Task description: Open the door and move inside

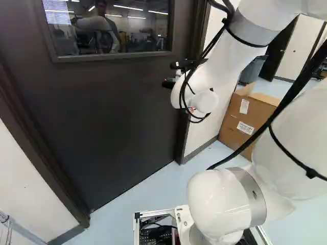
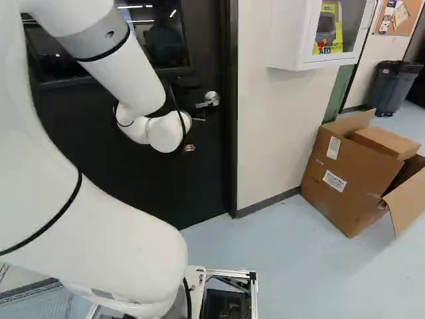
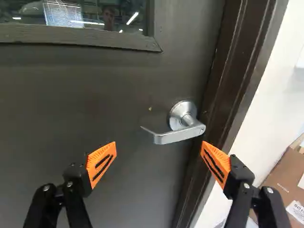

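Reaching white jointed arm [image 1: 219,66]: stretched toward the door side
Black two-finger gripper [image 1: 172,74]: open, orange pads [image 3: 102,164] spread wide with nothing between them
Silver metal lever handle [image 3: 178,137]: ahead of the fingers, nearer the frame-side one, touching neither; smooth and shiny on a round base, its slim tip bent back toward the door
Dark grey-brown flat door [image 3: 71,104]: shut, matte, lightly marked near the handle
Dark brown metal frame [image 3: 235,71]: just beside the handle
Rectangular glass window [image 3: 90,12]: set in the door, full of reflections
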